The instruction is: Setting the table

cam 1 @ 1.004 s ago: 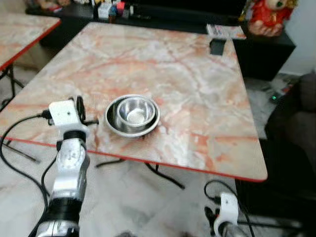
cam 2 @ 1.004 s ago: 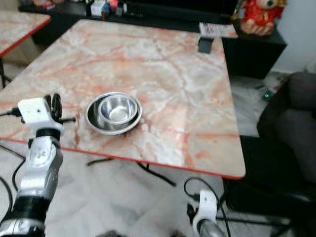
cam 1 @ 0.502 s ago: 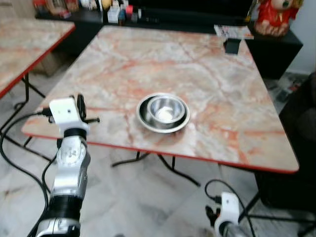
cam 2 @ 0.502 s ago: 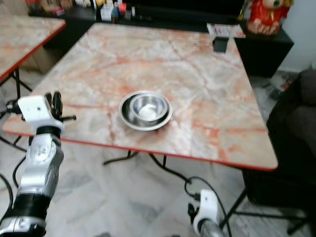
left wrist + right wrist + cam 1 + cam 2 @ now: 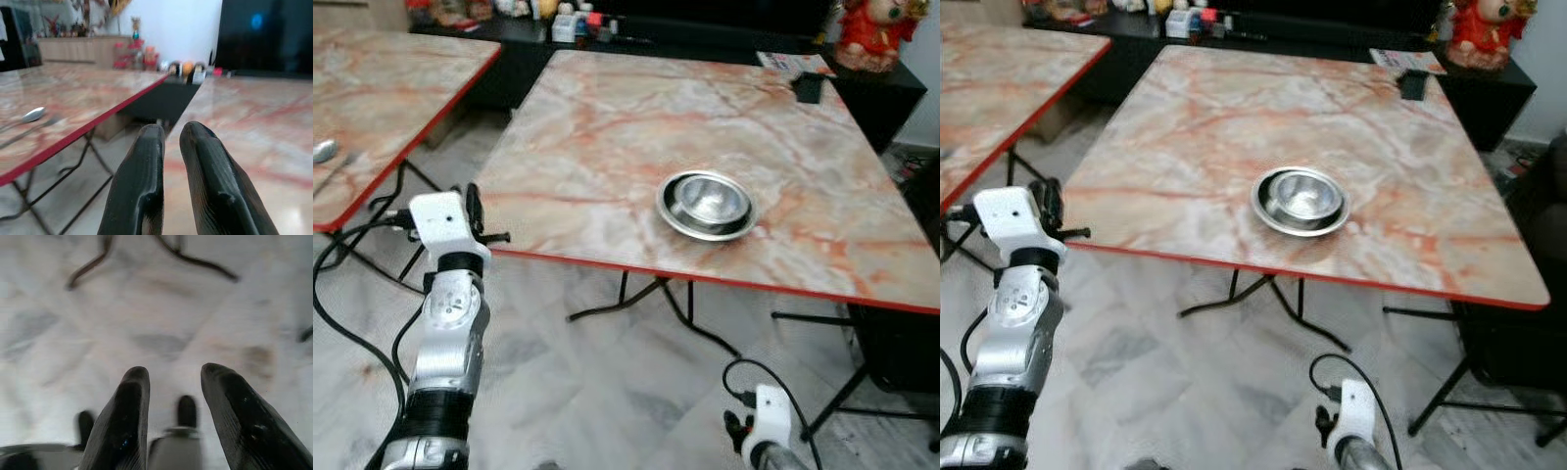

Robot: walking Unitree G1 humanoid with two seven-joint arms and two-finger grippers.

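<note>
My right end effector (image 5: 171,416) hangs low over the floor, fingers parted, empty. Left end effector (image 5: 168,161) is raised at the table (image 5: 607,127) corner, fingers nearly together, holding nothing. The bowls (image 5: 707,204) sit nested near the table's front edge, a small one inside a wider one, both empty. On the second table (image 5: 372,88) lies a spoon (image 5: 33,114). I'd say I should square up to it first, then reach flat and low.
</note>
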